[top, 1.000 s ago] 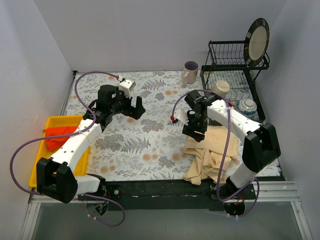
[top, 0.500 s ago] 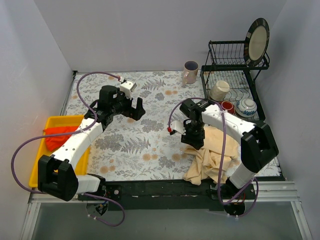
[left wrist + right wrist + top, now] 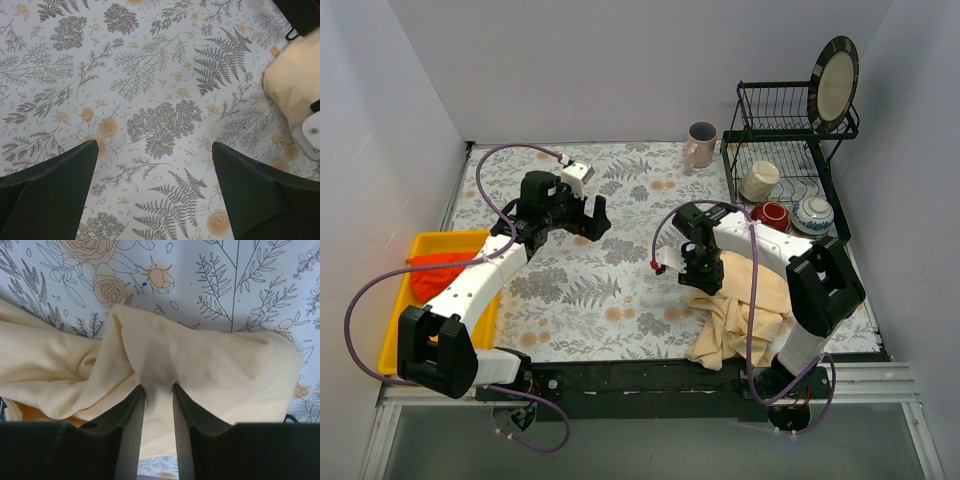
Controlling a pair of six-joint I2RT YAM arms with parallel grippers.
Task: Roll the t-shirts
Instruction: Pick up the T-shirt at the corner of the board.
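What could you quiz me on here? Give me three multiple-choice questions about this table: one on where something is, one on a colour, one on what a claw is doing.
1. Where does the red-orange garment lie?
A) on the floor
B) in the yellow tray
C) spread flat mid-table

2. What colour is the t-shirt that the right gripper pinches?
A) cream
B) blue
C) black

3. How is the left gripper?
A) shut on a shirt
B) shut on nothing
C) open over the flowered tablecloth

Answers:
1 B: it is bunched inside the tray at the left edge.
2 A: the right wrist view shows a pale cream fold between the fingers.
3 C: its two fingers stand wide apart, with only the flower pattern below.
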